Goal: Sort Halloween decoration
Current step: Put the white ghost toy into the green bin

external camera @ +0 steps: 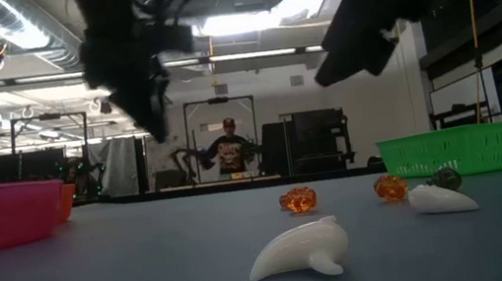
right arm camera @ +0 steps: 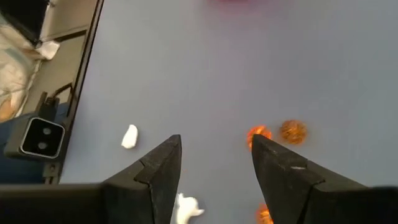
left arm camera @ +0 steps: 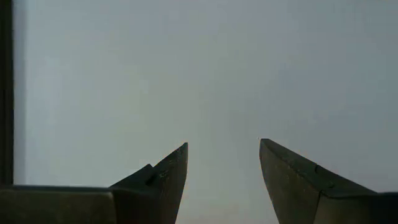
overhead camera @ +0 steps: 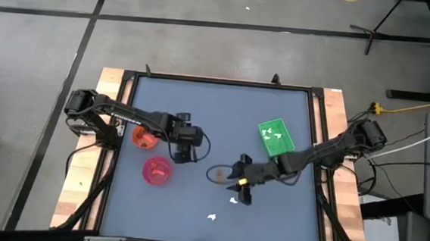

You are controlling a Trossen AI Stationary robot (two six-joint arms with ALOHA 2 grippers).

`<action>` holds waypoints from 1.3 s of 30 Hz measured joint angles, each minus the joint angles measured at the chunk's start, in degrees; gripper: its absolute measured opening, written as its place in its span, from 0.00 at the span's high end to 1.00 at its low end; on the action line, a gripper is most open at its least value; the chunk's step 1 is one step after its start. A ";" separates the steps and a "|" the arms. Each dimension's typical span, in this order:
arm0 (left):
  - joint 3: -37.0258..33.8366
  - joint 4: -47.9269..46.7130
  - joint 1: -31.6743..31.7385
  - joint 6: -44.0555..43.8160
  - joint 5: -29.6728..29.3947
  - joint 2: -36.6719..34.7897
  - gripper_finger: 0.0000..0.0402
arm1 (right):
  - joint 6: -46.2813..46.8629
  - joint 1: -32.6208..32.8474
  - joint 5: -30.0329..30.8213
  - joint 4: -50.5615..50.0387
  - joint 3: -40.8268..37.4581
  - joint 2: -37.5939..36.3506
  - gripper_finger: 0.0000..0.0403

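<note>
— Halloween decoration pieces lie loose on the blue-grey table (overhead camera: 200,112), mostly in its middle and near part. From the low camera we count a white irregular piece (external camera: 299,251) closest, a second white piece (external camera: 442,198) off to one side with a dark roundish piece (external camera: 446,177) just behind it, and two orange pieces (external camera: 298,199) (external camera: 390,187) a little farther back.

— And from above?

— We see small white bits inside the green tray (overhead camera: 276,137), something orange in the orange bowl (overhead camera: 145,138), and the pink bowl (overhead camera: 157,170) just beside that bowl. We cannot tell what the pink one holds.

— How do the arms stand?

— Our left arm reaches in from the table's left edge, stretched almost flat across, and the left gripper (overhead camera: 183,152) hangs above bare table beside the pink bowl. Its wrist camera shows the fingers (left arm camera: 165,180) well apart, with only plain table surface between them.

— The right one?

— It comes in from the right edge, slanting past the tray toward the centre. The right gripper (overhead camera: 242,185) hovers above the loose pieces, tips slanting down. Through its wrist camera we see both fingers (right arm camera: 158,171) spread, nothing caught between them, an orange piece (right arm camera: 259,134) just beside one tip and a white piece (right arm camera: 129,137) off to the other side.

— Anyone in the room?

— A person (external camera: 230,150) stands far behind the table.
</note>
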 joint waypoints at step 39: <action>0.02 13.67 -3.09 -0.49 -0.02 0.00 0.54 | 4.40 15.67 20.99 0.25 0.00 13.96 0.51</action>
